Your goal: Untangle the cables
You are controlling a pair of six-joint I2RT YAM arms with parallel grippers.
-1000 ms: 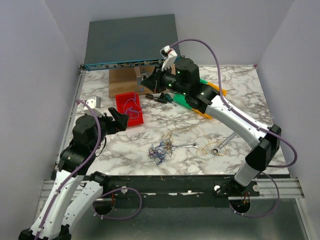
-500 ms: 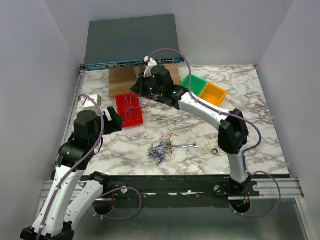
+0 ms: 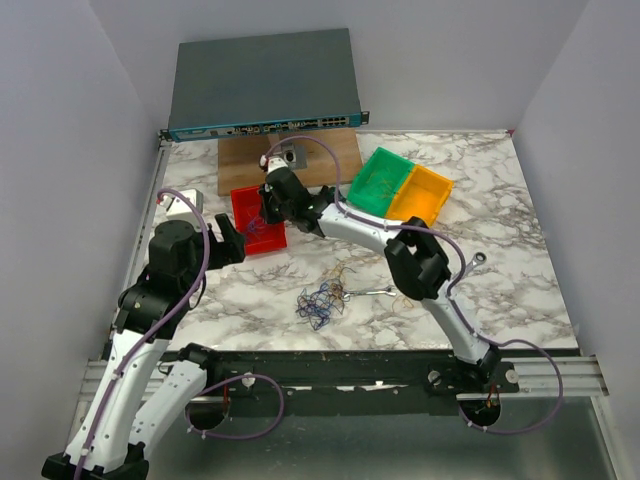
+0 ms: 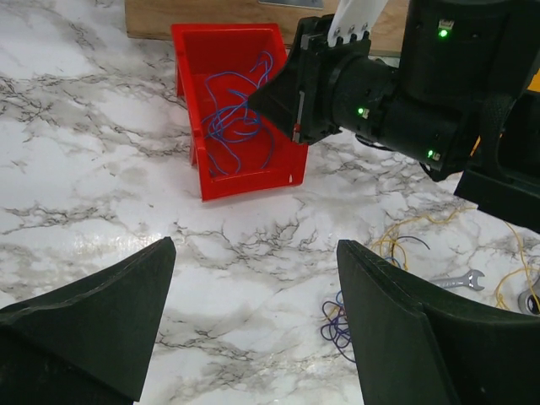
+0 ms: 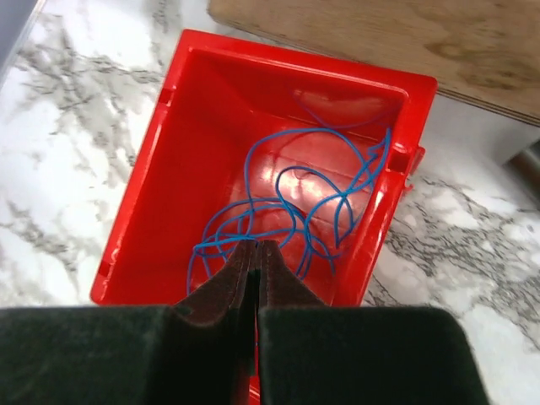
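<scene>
My right gripper (image 5: pixel 256 246) is shut inside the red bin (image 5: pixel 160 177), its tips pinched on a blue cable (image 5: pixel 221 246) that joins the loose blue cables (image 5: pixel 337 202) lying there. In the top view it (image 3: pixel 264 208) is over the red bin (image 3: pixel 241 196). A knot of blue, yellow and green cables (image 3: pixel 318 303) lies on the marble near the front, with thin yellow strands (image 3: pixel 345 272) beside it. My left gripper (image 4: pixel 253 312) is open and empty, high over bare marble to the left of the knot (image 4: pixel 337 316).
A silver wrench (image 3: pixel 370 292) lies right of the knot, another (image 3: pixel 470 268) further right. Green bin (image 3: pixel 380 180) and orange bin (image 3: pixel 420 193) stand at the back right. A network switch (image 3: pixel 262 85) and wooden board (image 3: pixel 240 152) lie behind the red bin.
My right arm has swung left and forward from the back of the table, bringing its shut gripper down into the red bin. My left arm has barely moved.
</scene>
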